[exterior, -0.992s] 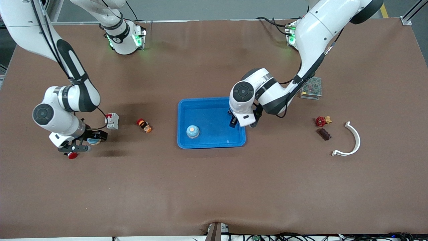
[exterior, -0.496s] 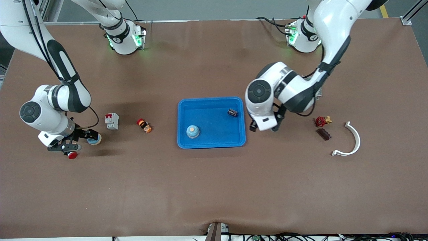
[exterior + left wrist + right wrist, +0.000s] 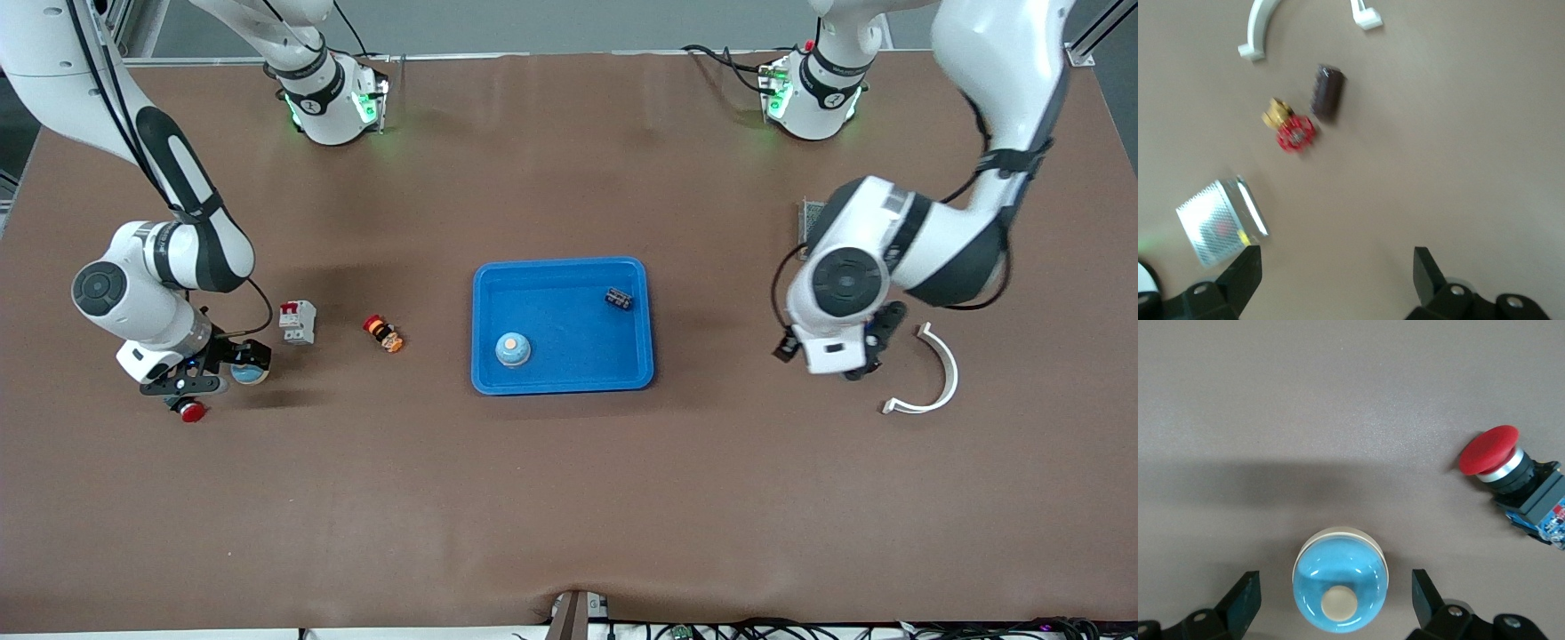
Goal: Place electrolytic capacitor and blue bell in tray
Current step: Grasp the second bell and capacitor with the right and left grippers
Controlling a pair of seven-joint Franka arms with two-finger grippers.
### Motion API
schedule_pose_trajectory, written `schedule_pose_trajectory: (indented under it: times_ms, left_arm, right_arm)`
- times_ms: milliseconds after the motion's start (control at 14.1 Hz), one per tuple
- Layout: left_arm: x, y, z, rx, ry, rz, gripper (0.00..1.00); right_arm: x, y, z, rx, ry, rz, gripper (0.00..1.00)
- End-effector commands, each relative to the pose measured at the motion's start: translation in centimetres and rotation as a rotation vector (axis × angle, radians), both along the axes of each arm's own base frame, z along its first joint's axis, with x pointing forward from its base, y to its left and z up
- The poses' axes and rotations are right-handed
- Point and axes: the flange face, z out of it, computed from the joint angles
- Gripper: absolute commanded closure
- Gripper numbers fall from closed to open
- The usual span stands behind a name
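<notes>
The bright-blue tray (image 3: 562, 378) lies mid-table. In it are a blue bell (image 3: 513, 348) with a cream button and a small dark electrolytic capacitor (image 3: 620, 299) lying near its corner toward the left arm's end. A second blue bell (image 3: 251, 373) (image 3: 1341, 587) stands on the table toward the right arm's end. My right gripper (image 3: 212, 375) (image 3: 1335, 600) hangs open over it, one finger on each side, not touching. My left gripper (image 3: 834, 356) (image 3: 1335, 280) is open and empty over bare table, at the left arm's end.
A red push button (image 3: 191, 411) (image 3: 1491, 453), a white breaker (image 3: 298, 322) and a small orange-red part (image 3: 384, 333) lie near the right gripper. A white arc (image 3: 938, 373) (image 3: 1258, 27), brown cylinder (image 3: 1327, 92), red valve (image 3: 1293, 130) and mesh box (image 3: 807, 218) (image 3: 1218, 223) lie near the left one.
The left gripper left the tray and swung toward the left arm's end of the table; the capacitor stays lying in the tray. The right gripper shifted slightly around the second bell.
</notes>
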Motion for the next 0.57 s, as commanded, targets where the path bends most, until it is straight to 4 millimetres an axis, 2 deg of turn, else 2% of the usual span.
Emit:
schedule_pose_trajectory:
  times_ms: [0, 71, 142, 354, 425, 496]
  left_arm:
    - [-0.6, 5.5, -0.3, -0.014, 0.046, -0.066, 0.00]
    - [-0.4, 7.8, -1.0, -0.037, 0.045, -0.082, 0.00]
    - [-0.3, 9.0, -1.7, -0.054, 0.035, -0.091, 0.00]
    - [-0.3, 11.5, -4.2, -0.085, -0.010, -0.087, 0.00]
    - [-0.5, 12.5, -5.3, -0.102, -0.034, -0.078, 0.00]
    - [-0.6, 13.5, -6.2, -0.123, -0.067, -0.066, 0.00]
  right_arm:
    - [-0.8, -0.2, -0.9, 0.004, -0.012, 0.007, 0.00]
    - [-0.8, -0.1, -1.0, 0.005, -0.011, 0.009, 0.00]
    - [-0.8, -0.2, -1.0, 0.005, -0.011, 0.009, 0.00]
    - [-0.8, -0.1, -1.1, 0.005, -0.009, 0.013, 0.00]
    - [-0.7, -0.1, -1.1, 0.005, -0.011, 0.012, 0.19]
    - [-0.6, 0.1, -1.0, 0.004, -0.008, 0.018, 0.52]
